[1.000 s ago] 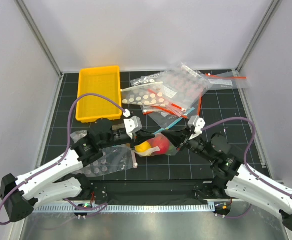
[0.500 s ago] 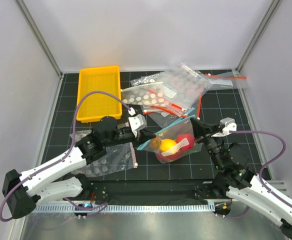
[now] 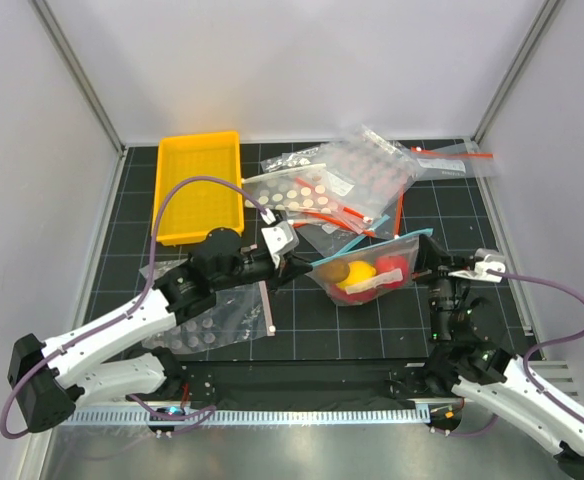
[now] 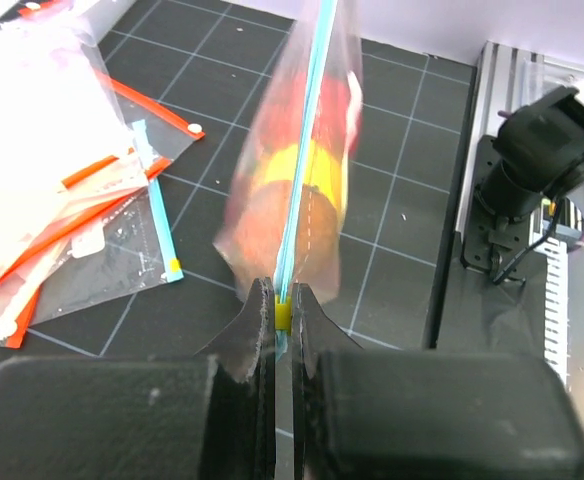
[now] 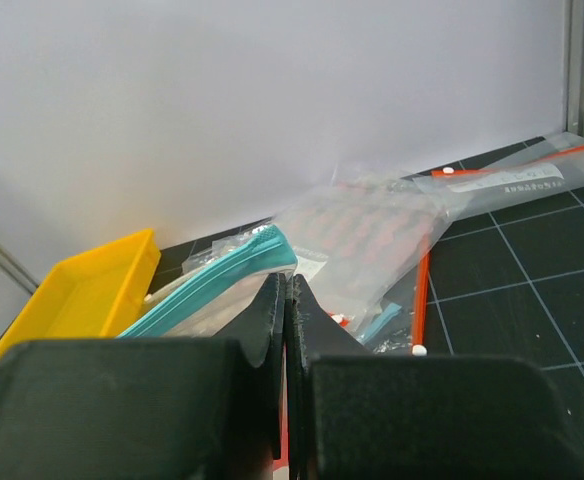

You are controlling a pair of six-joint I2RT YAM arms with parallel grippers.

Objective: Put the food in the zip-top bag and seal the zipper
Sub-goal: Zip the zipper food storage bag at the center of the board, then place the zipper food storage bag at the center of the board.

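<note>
The clear zip-top bag (image 3: 370, 272) hangs stretched between my two grippers above the mat. Inside it I see the yellow lemon (image 3: 357, 279), the red ball (image 3: 392, 267) and a brown fruit (image 3: 334, 270); the pink-red one is hard to tell apart. My left gripper (image 3: 295, 262) is shut on the left end of the light-blue zipper (image 4: 307, 130), right at a small yellow tab (image 4: 283, 313). My right gripper (image 3: 425, 251) is shut on the bag's right corner, with the teal zipper (image 5: 222, 275) running away from it. The strip looks taut and pressed together.
A yellow tray (image 3: 197, 185) stands at the back left. A pile of other bags (image 3: 342, 185) with red-orange strips lies behind the held bag, one more (image 3: 454, 160) at the back right. A dotted bag (image 3: 212, 325) lies under the left arm.
The right gripper has slid right along the bag's top edge to its corner. The bag has moved right and up, and its zipper is now pulled straight between the grippers.
</note>
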